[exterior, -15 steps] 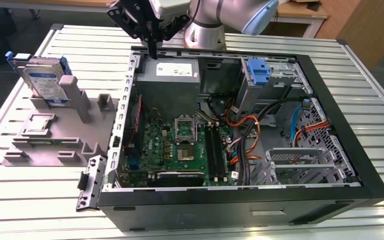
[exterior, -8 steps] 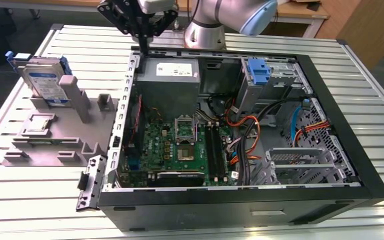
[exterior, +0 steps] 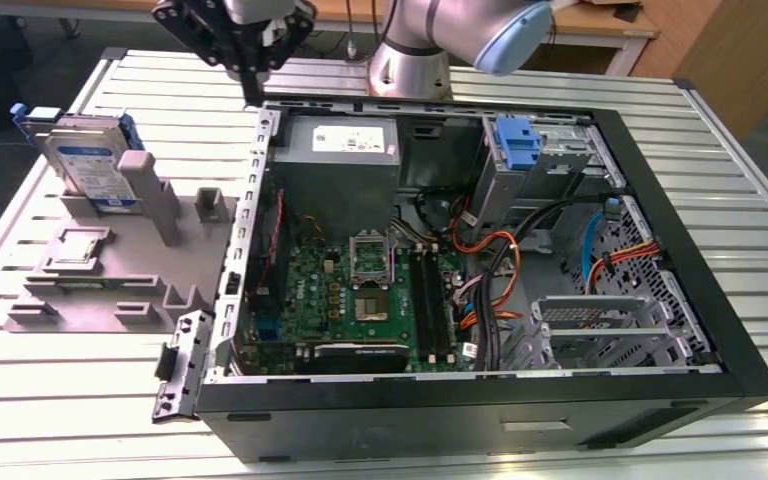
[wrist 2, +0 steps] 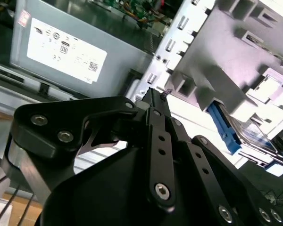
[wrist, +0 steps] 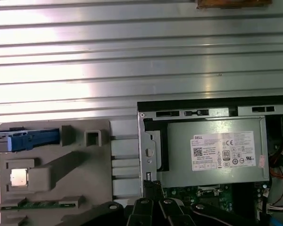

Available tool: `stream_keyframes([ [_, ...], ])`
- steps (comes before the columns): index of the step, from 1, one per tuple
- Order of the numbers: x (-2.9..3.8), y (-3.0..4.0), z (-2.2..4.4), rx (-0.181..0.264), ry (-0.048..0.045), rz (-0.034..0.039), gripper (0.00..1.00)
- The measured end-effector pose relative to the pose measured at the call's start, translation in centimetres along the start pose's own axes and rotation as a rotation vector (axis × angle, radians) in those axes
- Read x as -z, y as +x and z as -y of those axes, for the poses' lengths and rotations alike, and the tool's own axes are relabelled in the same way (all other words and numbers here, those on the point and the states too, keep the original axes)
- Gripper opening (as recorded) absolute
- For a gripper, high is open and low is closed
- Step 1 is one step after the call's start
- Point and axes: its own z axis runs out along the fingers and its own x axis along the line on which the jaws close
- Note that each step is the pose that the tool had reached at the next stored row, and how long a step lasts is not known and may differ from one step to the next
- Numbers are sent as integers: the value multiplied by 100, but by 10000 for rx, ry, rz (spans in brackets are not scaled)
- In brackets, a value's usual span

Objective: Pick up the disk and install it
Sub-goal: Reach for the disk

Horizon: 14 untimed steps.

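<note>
Gripper [exterior: 251, 97] at upper left of exterior view, over back corner of PC case [exterior: 424, 420]. Fingers pressed together in second wrist view [wrist 2: 153, 93], nothing between them. Disk [exterior: 91, 160] on edge in grey fixture [exterior: 104, 270], frame left of case, clear of gripper.

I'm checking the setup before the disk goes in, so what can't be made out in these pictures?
1. Disk, first wrist view: seen edge-on and cut by the picture edge; label face hidden.
2. Disk, second wrist view: partly behind the grey fixture.
3. Drive cage, exterior view: inside hidden by its metal walls and blue bracket.
4. Gripper, exterior view: upper part cut by the top edge.
</note>
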Motion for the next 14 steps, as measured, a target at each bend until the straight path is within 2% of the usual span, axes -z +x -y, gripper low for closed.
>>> stream_keyframes([
  [7,-13,259,-26,-2,0,0,10],
  [14,-13,279,-28,-1,0,0,10],
])
